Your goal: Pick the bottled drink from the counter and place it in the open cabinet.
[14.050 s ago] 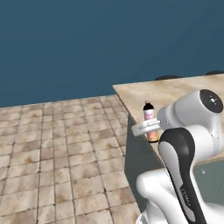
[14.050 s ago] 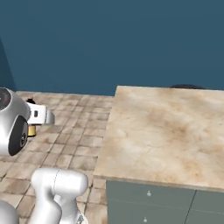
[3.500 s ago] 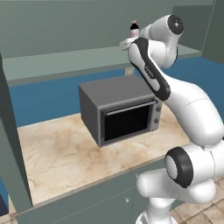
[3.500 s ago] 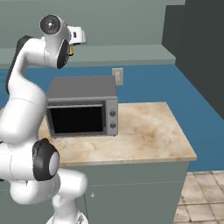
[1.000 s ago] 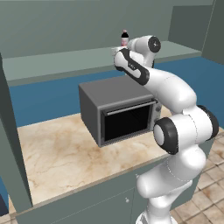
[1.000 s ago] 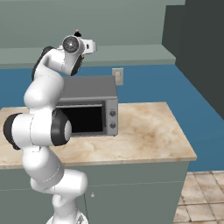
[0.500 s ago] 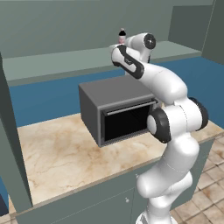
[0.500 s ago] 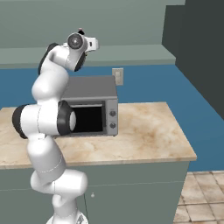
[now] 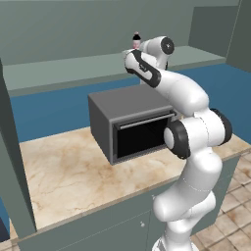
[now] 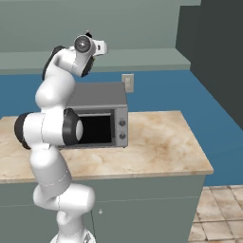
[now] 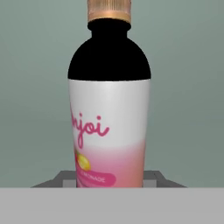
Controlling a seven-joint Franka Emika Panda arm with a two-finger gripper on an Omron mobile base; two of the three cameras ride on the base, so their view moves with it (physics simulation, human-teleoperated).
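Simulated kitchen: blue back wall, tiled floor at lower right, beige marble counter (image 9: pixel 63 171) on a dark grey-green base.

Item 1. Gripper (image 9: pixel 136 47), raised to the level of the cabinet shelf. Fingers drawn narrow and clamped on the bottled drink; in the hand view only two small grey tips show, one at each side of the bottle's lower body.

Item 2. Bottled drink (image 11: pixel 109 109). Upright in the grip, pink lower body, white label band with pink script, dark shoulder. In the left base view the bottle (image 9: pixel 137 40) stands at the shelf's front edge, roughly midway along its length; whether its base touches the shelf cannot be told.

Item 3. Open cabinet (image 9: pixel 59 68). Muted grey-green, with one long flat shelf running the width of the wall. Shelf surface bare to either side of the bottle, with open room toward both ends. A door slab stands at the far left edge of the left base view, and a dark slab at the right edge of the right base view.

Item 4. Microwave (image 9: pixel 127 122). Dark grey box on the counter, set back toward the wall, directly below the gripper. Bare counter lies to its left and along the front edge.

Item 5. Wall outlet (image 10: pixel 127 81), on the blue wall just above the microwave's right rear corner.
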